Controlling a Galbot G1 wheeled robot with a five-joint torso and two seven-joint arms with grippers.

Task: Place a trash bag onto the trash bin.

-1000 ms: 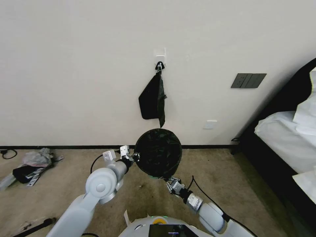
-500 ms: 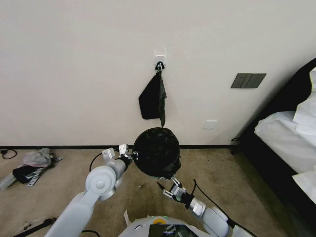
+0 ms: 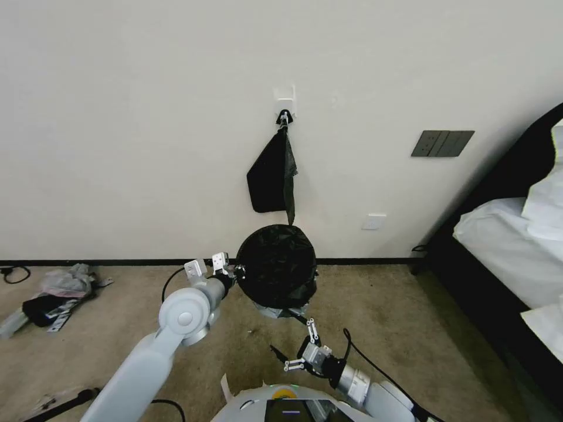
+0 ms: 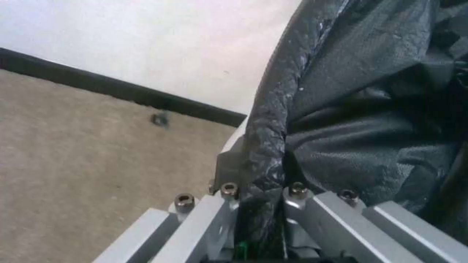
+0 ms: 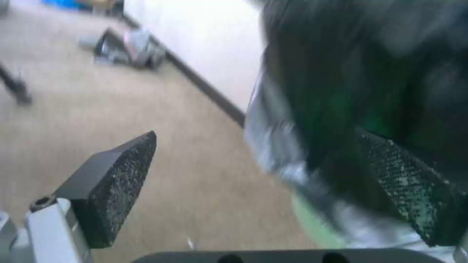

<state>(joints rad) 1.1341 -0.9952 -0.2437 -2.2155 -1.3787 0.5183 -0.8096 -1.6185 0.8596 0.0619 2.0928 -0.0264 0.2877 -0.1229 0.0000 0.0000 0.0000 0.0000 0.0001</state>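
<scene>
The trash bag [image 3: 275, 266] is draped over the trash bin [image 3: 280, 309], which stands on the carpet floor [image 3: 117, 328] close to the wall; in the head view, only a pale strip of the bin wall shows below the black film. The left hand [image 3: 237, 274] sits at the left side of the rim, clamped on the bag edge. The right hand [image 3: 296, 351], which was at the near rim a second ago, has let go and drawn back toward the robot, fingers now spread wide, one still at the bag's near edge. Judged from this, the near side still hangs loose and the fitting goes on. The bin's long axis runs upright, its lined mouth facing up toward the camera. A flat black bundle [image 3: 271, 176] hangs from a wall hook above. In the left wrist view, the left hand [image 4: 258, 193] pinches the folded bag [image 4: 351, 109] rim between its fingers. In the right wrist view, the right hand [image 5: 263, 186] shows its pads [image 5: 122, 179] well apart, the right one up against the bag [image 5: 361, 73].
</scene>
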